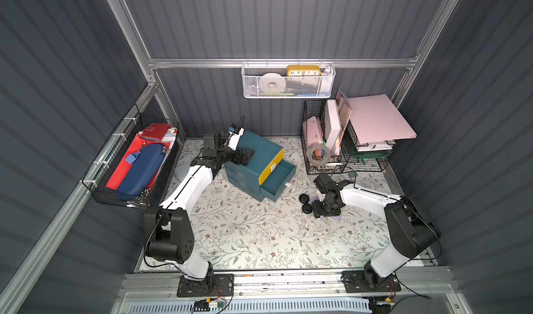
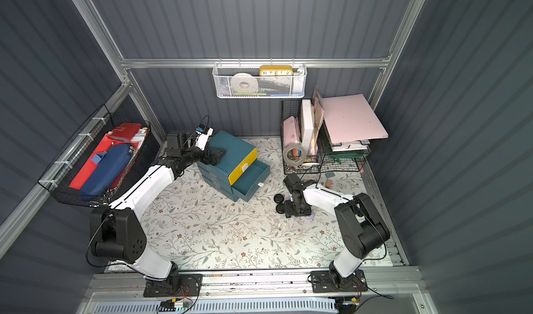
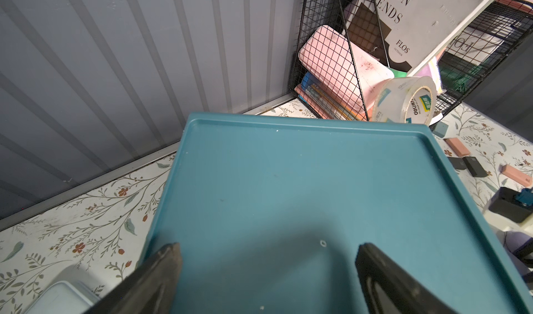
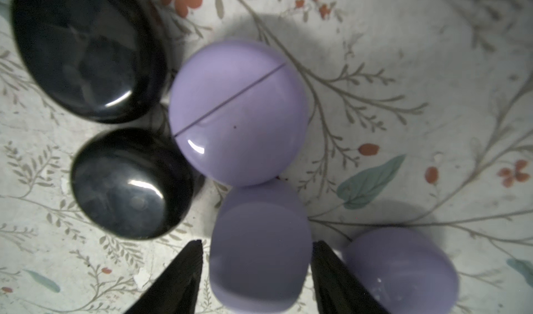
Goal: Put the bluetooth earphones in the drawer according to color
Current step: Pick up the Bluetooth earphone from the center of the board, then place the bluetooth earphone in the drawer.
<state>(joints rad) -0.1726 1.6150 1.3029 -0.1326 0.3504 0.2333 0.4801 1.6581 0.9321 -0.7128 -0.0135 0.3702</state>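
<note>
The right tool is lowered to the table with its jaws released and set to either side of one lavender case. A thin strip of table shows between one finger and the case, while the other finger lies at the case's edge, so nothing is gripped or lifted. Just beyond the fingertips sits a seamed lavender case, touching the one between the jaws. A third lavender case lies right against the outer side of one finger. On the far side of the other finger, and forward of it, are two black cases, close together beside the seamed case. In both top views this tool points down over the cluster, and the teal cabinet stands well apart from it, across the table. The left tool rests over the flat top of that cabinet, jaws spread and holding nothing. Below and ahead of it the yellow-fronted drawer is closed, and the teal drawer under it is pulled out.
</note>
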